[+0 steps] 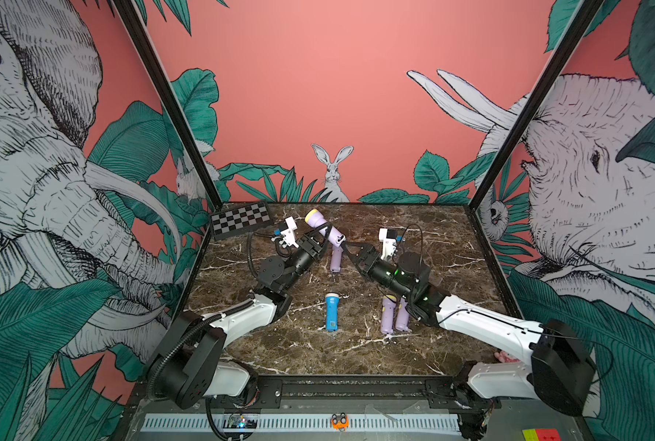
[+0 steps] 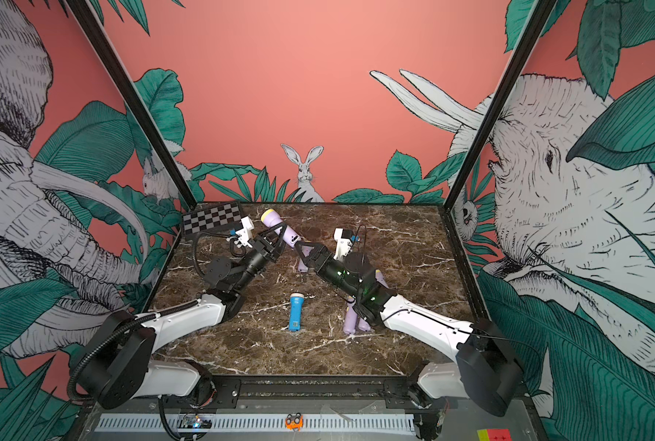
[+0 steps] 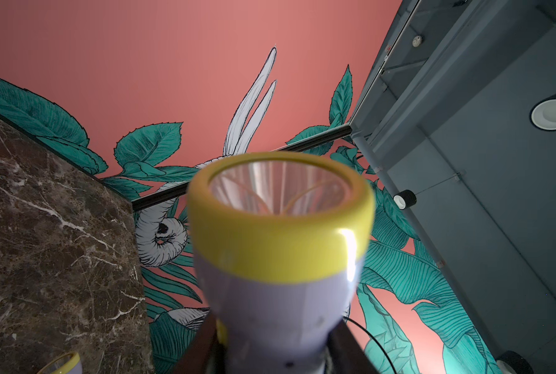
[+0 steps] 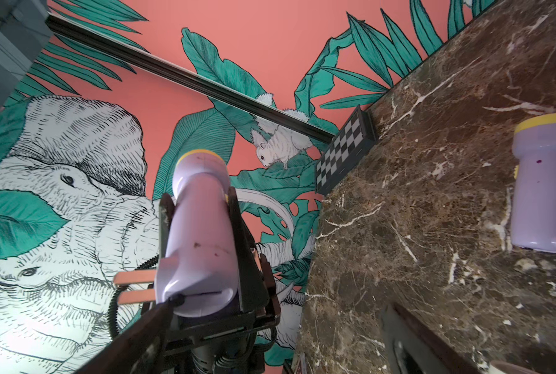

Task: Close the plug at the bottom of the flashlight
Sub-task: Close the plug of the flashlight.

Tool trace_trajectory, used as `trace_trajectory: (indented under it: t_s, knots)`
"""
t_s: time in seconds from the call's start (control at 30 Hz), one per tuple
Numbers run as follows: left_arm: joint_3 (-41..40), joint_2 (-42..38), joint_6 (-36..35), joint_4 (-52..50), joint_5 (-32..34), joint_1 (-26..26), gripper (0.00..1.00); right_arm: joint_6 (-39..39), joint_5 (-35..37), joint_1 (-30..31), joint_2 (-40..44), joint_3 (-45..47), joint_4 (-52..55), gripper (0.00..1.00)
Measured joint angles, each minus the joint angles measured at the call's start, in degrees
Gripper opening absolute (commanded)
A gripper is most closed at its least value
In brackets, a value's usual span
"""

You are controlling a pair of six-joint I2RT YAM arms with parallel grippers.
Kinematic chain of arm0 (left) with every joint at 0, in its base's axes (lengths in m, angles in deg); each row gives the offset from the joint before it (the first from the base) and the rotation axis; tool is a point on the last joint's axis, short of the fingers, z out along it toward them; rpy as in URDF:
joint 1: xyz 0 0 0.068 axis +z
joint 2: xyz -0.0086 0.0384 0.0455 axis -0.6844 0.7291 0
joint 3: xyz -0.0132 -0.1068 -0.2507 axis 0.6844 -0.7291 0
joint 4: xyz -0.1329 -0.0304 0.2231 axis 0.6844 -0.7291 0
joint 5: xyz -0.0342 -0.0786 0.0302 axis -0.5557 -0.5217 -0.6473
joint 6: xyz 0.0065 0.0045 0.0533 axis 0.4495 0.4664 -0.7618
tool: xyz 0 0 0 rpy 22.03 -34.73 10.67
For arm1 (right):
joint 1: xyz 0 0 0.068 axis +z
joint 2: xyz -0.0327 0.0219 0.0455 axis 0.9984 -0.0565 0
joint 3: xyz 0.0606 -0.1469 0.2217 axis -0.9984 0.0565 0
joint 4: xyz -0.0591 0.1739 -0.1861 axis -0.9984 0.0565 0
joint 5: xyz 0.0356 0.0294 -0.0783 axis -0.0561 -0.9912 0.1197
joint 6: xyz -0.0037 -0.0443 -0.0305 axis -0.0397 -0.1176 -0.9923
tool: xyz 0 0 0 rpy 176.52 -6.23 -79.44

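The table (image 1: 356,355) has bare room along its near edge and far right; a checkered board (image 1: 240,219) fills the far-left corner. Above the far middle, the left claw (image 1: 326,235) is clamped on the tilted flashlight (image 1: 318,221), purple with a yellow rim, two plug prongs (image 4: 134,288) sticking out. The right claw (image 1: 350,250), jaws apart, sits at its bottom end.

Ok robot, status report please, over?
Left gripper shut on lilac yellow-headed plastic flashlight, held up. Right gripper open, fingertip at its base. Copper plug prongs sticking out. Blue flashlight on marble table, well apart.
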Motion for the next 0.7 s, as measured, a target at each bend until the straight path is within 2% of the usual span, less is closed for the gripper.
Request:
trace_trajectory:
  t_s: [0.3, 0.5, 0.7]
  knots:
    - [-0.42, -1.14, 0.68, 2.29, 0.66, 0.0, 0.0, 3.06, 0.26, -0.07, -1.92, 1.77, -9.97, 0.99]
    - [-0.9, -1.14, 1.51, 3.17, 1.6, 0.0, 0.0, 3.65, -0.17, -0.02, -4.52, 1.66, -10.97, 0.99]
    - [-1.38, -1.14, 1.7, 3.78, 1.88, 0.0, 0.0, 0.87, 0.5, 0.39, -1.64, 1.38, -10.03, 0.99]
